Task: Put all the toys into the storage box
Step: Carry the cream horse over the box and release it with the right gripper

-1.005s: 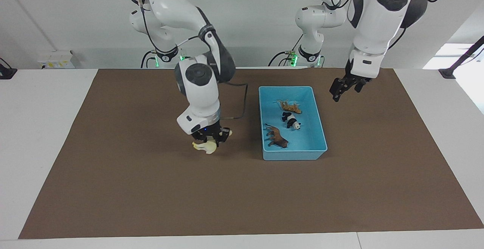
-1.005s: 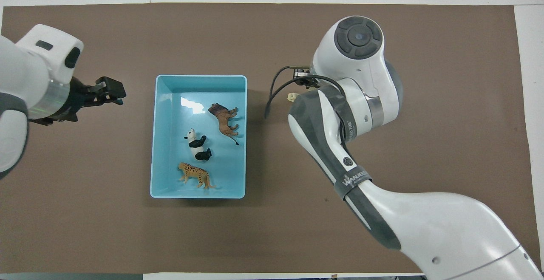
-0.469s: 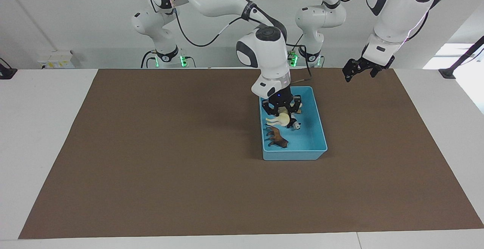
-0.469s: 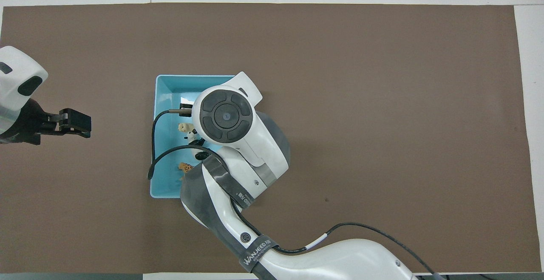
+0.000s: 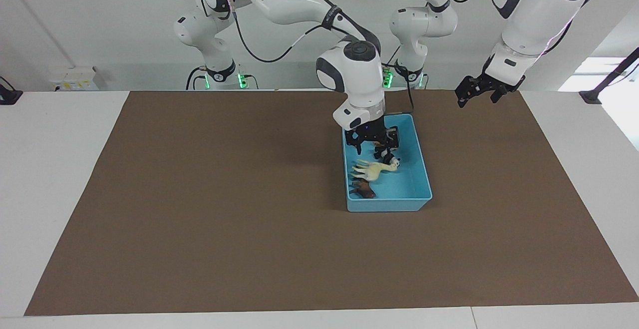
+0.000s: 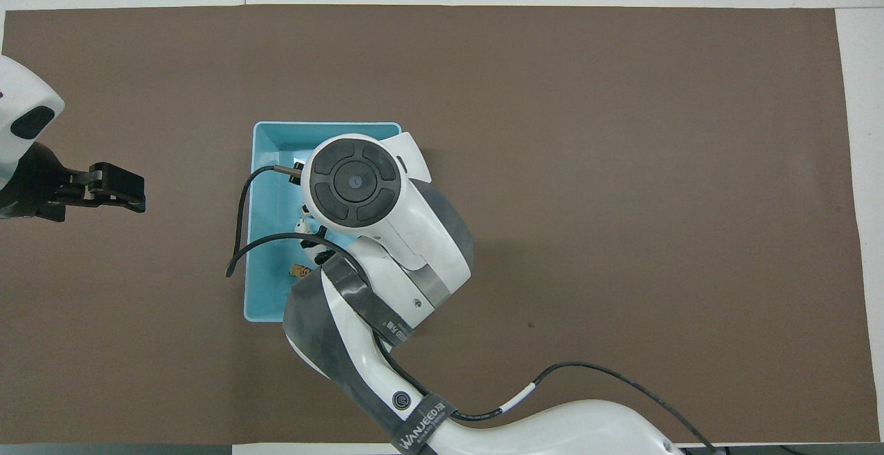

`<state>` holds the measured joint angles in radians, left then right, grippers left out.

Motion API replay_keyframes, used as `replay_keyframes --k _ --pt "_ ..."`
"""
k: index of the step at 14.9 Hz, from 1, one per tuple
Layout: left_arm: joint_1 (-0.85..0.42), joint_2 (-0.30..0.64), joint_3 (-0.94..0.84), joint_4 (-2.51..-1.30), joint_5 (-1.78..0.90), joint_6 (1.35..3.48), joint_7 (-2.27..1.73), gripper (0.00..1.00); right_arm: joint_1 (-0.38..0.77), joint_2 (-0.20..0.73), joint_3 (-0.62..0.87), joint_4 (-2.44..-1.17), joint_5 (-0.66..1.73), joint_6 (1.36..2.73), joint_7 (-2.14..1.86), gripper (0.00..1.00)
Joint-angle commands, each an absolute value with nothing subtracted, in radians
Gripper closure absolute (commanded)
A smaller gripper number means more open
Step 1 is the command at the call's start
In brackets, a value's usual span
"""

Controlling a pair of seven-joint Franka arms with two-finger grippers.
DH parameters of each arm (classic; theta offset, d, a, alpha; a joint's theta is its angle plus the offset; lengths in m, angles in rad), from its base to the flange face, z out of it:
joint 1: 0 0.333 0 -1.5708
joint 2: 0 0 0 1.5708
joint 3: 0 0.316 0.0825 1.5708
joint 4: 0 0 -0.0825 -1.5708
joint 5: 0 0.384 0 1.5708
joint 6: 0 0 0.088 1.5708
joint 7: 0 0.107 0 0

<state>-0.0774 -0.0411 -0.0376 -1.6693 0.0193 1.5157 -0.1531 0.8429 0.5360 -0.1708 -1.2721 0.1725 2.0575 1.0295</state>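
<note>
- Storage box (image 5: 422, 169) on brown-covered surface (image 5: 199, 219), holding cream long-necked animal (image 5: 373, 168).
- Right end effector (image 5: 373, 139) over box, spread, empty.
- Left end effector (image 5: 474, 92) raised beside the box, spread, empty.

Just a big brown mat (image 5: 224, 229) covering most of a white table (image 5: 55, 169). There's a small white box (image 5: 74, 78) at the table edge by the wall, on the right arm's end.
</note>
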Motion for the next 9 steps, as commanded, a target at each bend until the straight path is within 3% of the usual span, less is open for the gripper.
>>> replay_keyframes --k 1,3,7,9 --pt "-0.084 -0.026 -0.025 -1.637 0.005 1.462 -0.126 0.00 0.741 0.439 -0.196 -1.287 0.134 1.996 0.917 0.00" --pt "-0.077 -0.035 -0.028 -1.643 0.005 1.457 -0.103 0.00 0.627 0.391 -0.198 -1.334 0.092 1.990 0.646 0.00" --pt "-0.049 -0.048 -0.034 -1.657 0.005 1.479 -0.052 0.00 0.373 0.393 -0.196 -1.359 0.092 2.006 0.269 0.00" --pt "-0.048 -0.049 -0.035 -1.658 0.005 1.476 -0.052 0.00 0.303 0.388 -0.196 -1.368 0.094 1.958 0.152 0.00"
